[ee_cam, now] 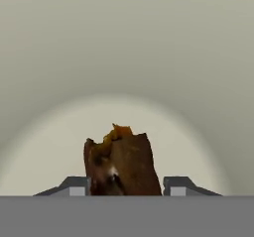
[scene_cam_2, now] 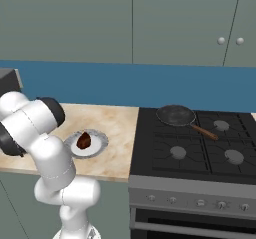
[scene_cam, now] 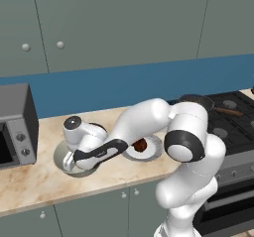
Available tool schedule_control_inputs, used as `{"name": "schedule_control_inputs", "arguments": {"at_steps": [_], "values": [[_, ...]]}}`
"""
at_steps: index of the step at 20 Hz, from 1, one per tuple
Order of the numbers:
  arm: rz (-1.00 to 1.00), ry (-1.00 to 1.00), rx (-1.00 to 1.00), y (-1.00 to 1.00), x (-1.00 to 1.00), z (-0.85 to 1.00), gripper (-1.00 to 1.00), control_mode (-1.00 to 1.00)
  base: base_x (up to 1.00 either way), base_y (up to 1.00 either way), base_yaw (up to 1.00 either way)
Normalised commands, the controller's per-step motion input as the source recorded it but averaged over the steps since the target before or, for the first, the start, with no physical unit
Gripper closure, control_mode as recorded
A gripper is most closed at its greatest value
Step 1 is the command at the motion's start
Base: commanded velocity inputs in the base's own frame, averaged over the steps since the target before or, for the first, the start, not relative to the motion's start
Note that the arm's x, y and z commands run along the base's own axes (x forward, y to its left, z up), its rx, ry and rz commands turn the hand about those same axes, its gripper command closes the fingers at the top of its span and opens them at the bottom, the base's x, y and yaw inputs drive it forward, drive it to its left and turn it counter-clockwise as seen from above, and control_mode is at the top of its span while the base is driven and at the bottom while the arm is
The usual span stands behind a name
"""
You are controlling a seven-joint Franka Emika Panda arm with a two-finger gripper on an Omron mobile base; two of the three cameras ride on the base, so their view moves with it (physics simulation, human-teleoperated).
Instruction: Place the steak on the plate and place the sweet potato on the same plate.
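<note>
**Tool pinching the sweet potato inside the bowl; steak lying on the plate**

The arm is reaching left across the table [scene_cam: 30, 181], with the tool [scene_cam: 69, 162] pointing down into the pale bowl [scene_cam: 58, 156]. In the hand view the tool [ee_cam: 126, 189] is closing its two tips on the sweet potato [ee_cam: 124, 164], one tip pressing each side. The brown lump is standing upright with an orange bit at its top, and the bowl's [ee_cam: 124, 57] pale wall is curving behind it. Cannot tell whether the lump is touching the bowl's floor.

The plate [scene_cam: 154, 151] is sitting on the table just right of the bowl. The steak [scene_cam: 140, 145], a dark reddish chunk, is lying near the plate's middle. The right base view is showing the same steak [scene_cam_2: 84, 140] on the plate [scene_cam_2: 97, 145], left of the stove [scene_cam_2: 200, 148].
</note>
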Motion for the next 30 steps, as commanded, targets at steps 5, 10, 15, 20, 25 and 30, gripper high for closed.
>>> {"name": "schedule_control_inputs", "arguments": {"at_steps": [5, 10, 15, 20, 25, 30], "values": [[0.0, 0.02, 0.0, -0.06, 0.0, 0.08, 1.0, -1.0, 0.0, 0.0, 0.0], [0.0, 0.0, 0.0, -0.16, 0.0, 0.46, 1.0, -1.0, 0.0, 0.0, 0.0], [0.0, 0.0, 0.0, -0.19, 0.0, 0.39, 1.0, -1.0, 0.0, 0.0, 0.0], [0.0, 0.0, 0.0, -0.12, 0.0, 0.43, 1.0, -1.0, 0.0, 0.0, 0.0], [-0.01, 0.0, 0.03, -0.39, -0.12, 0.54, 1.0, -1.0, 0.0, 0.0, 0.0], [-0.12, 0.02, 0.09, -0.71, -0.04, 0.37, 1.0, -1.0, 0.0, 0.0, 0.0]]}}
